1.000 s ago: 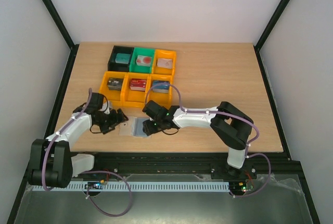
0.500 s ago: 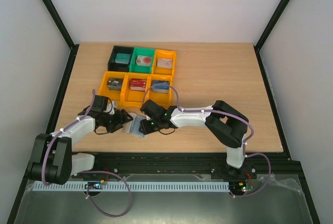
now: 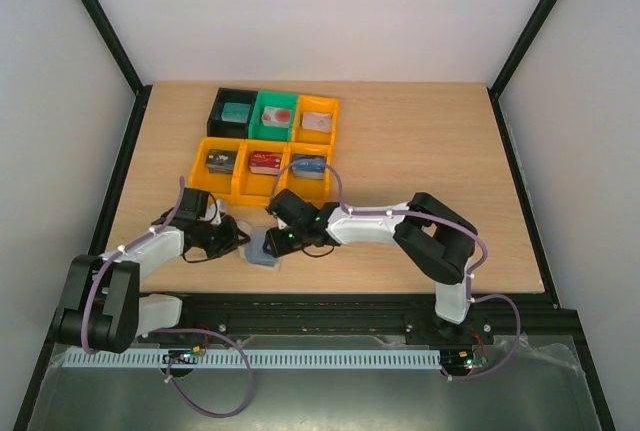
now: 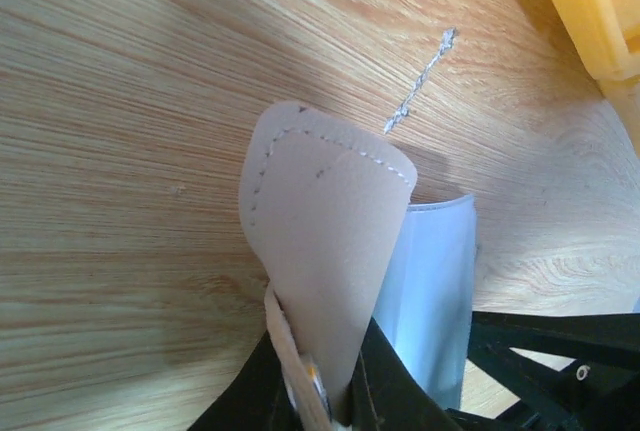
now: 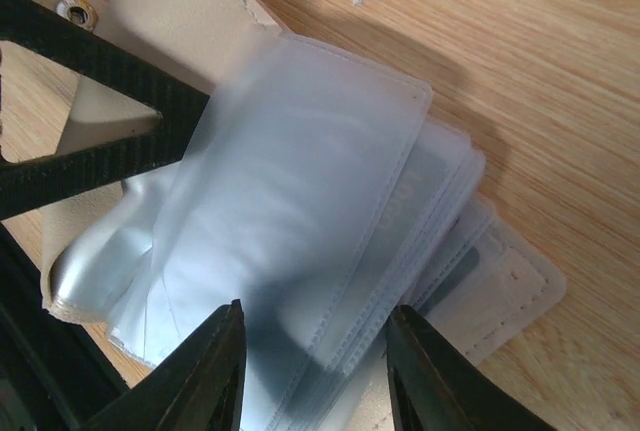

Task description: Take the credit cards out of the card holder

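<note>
The card holder (image 3: pixel 262 249) lies open near the table's front edge, between both grippers. My left gripper (image 4: pixel 330 403) is shut on its tan flap (image 4: pixel 325 221), which stands up from the wood; grey-blue inner sleeves (image 4: pixel 432 281) show beside it. My right gripper (image 5: pixel 315 351) hovers over the fanned frosted sleeves (image 5: pixel 300 191), jaws apart, one fingertip (image 5: pixel 215 356) on each side of the stack, holding nothing. No credit cards show clearly through the sleeves. Several credit cards lie in the bins, a teal one (image 3: pixel 235 111) and a red one (image 3: pixel 265 162) among them.
Orange (image 3: pixel 203 174), green (image 3: pixel 256 125) and black (image 3: pixel 217 108) bins stand in two rows just behind the holder. An orange bin's corner (image 4: pixel 590 11) shows in the left wrist view. The left gripper's black finger (image 5: pixel 100 166) crosses the right wrist view.
My left gripper has moved right to the holder and shut on its tan flap, lifting it. My right gripper has narrowed and slid left over the sleeves.
</note>
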`<state>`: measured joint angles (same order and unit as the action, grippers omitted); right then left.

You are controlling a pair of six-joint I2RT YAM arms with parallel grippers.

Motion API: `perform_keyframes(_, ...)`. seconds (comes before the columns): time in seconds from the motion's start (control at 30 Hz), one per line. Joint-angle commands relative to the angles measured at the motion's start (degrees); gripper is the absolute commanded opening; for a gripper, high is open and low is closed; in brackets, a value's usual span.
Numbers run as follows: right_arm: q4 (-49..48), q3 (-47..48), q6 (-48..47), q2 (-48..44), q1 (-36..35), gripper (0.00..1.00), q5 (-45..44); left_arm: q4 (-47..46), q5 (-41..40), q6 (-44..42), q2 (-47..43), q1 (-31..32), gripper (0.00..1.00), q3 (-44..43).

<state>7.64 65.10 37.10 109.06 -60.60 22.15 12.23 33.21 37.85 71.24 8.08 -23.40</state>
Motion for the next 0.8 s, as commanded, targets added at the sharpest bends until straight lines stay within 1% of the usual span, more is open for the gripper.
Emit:
perform_keyframes(0.0, -2.3, -0.5, -2.7, -4.1, 2.2, 0.39, -0.5, 1.4, 3.1, -0.7, -1.0, 0.0, 0.02, -0.5)
perform_keyframes(0.1, -3.7, -3.5, -4.1, -8.8, 3.9, 0.42, -2.7, 1.3, 5.5, -1.4, -1.8, -2.2, 0.02, -2.1)
perform_keyframes(0.17, -5.5, -5.9, -5.3, -12.0, 4.8, 0.43, -2.9, 1.3, 6.9, -2.6, -2.4, -2.5, 0.02, -3.7)
perform_keyframes(0.3, -3.2, -4.2, -8.9, -15.8, 6.8, 0.44, -3.6, 0.6, 9.8, -3.1, -5.7, -2.6, 0.02, -3.9)
perform_keyframes(0.4, -3.0, -3.0, -10.6, -18.5, 7.7, 0.44, -4.1, 1.7, 12.9, -3.6, -6.8, -2.6, 0.02, -5.1)
perform_keyframes(0.57, -6.7, -4.6, -10.0, -26.1, 9.8, 0.47, -1.8, 3.3, 15.7, -3.6, -9.2, -1.6, 0.02, -10.5)
perform_keyframes(0.7, -7.0, -6.0, -12.1, -33.4, 10.7, 0.52, -1.4, 5.3, 18.0, -5.2, -12.3, -0.9, 0.02, -15.6)
perform_keyframes(0.77, -7.7, -6.8, -13.6, -36.4, 10.8, 0.56, -0.1, 7.5, 20.1, -7.3, -12.4, -0.2, 0.02, -19.7)
